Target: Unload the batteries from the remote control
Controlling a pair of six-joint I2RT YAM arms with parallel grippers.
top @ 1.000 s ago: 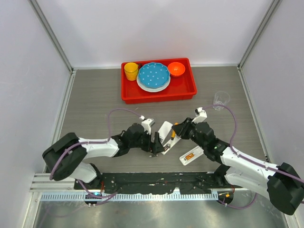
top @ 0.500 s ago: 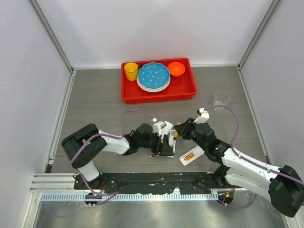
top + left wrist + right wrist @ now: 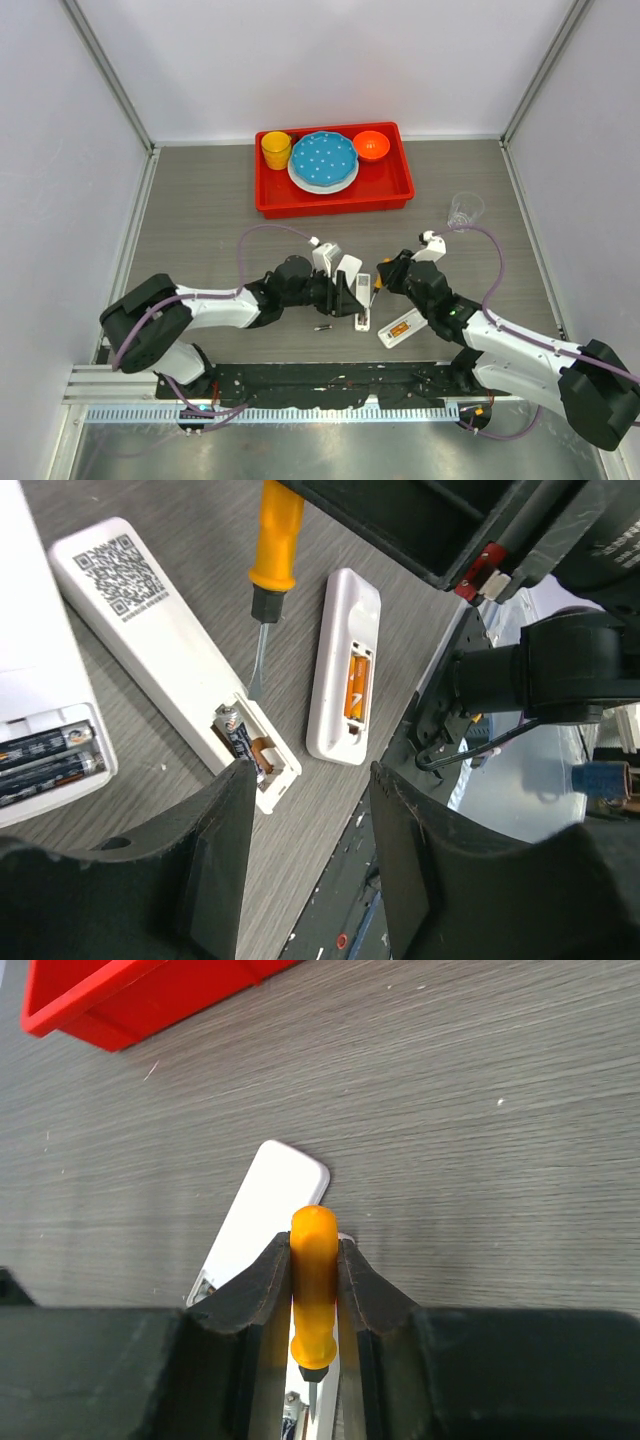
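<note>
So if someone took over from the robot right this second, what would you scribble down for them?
Left gripper: open, over the open end of the QR-code remote. Right gripper: shut on the screwdriver, tip near that compartment.
Batteries: a single battery in the QR-code remote, two orange batteries in the second remote, two dark batteries in a third white piece.
Done: compartments open; one slot looks empty.
To do: lift out all five.

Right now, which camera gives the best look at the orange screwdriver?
The left wrist view: the screwdriver shows handle, shaft and tip, which sits at the open battery compartment of the remote. The right wrist view shows mostly its handle between the right fingers; the top view, only an orange speck.
</note>
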